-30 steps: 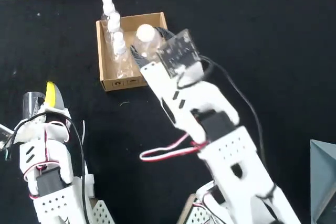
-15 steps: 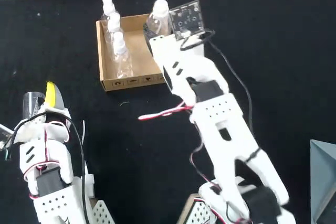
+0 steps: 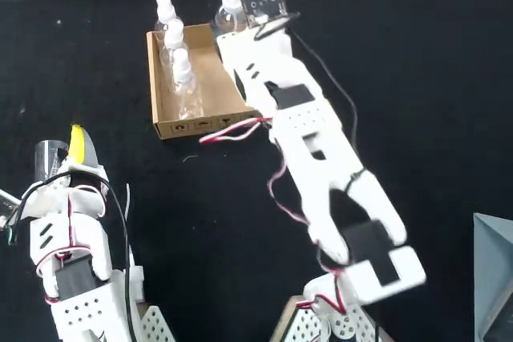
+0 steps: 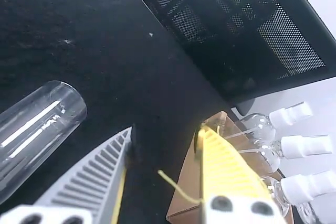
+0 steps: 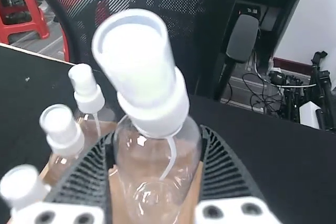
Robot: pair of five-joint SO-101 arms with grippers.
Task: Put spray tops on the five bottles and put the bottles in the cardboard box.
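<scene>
Bottles with white spray tops are gathered at the cardboard box (image 3: 210, 90), which sits toward the far side of the black table (image 3: 417, 78). Three bottles (image 3: 173, 44) stand in a row along the box wall nearer the left arm, close to one another, each with its top on.

A fourth bottle (image 5: 157, 166) is pinched in the right gripper (image 5: 157, 139). The black ribbed fingers (image 5: 79, 177) press against opposite sides of its clear body, just below the neck. Its spray top (image 5: 140, 72) is seated on the neck and a thin tube hangs down inside. In the high view the right arm lies stretched across the table to the far right corner of the box. It holds this bottle close to upright above that corner, beside the row of three but apart from them. The arm hides the base, so I cannot tell whether it rests on the box floor.

The left gripper (image 4: 165, 129) sits near the front left of the table, well apart from the box. It is spread, with nothing between its grey finger (image 4: 89, 182) and its yellow finger (image 4: 226, 177). A clear tube (image 4: 37, 119) with an open end lies just beside the outer face of the grey finger. Whether the two touch cannot be told.
</scene>
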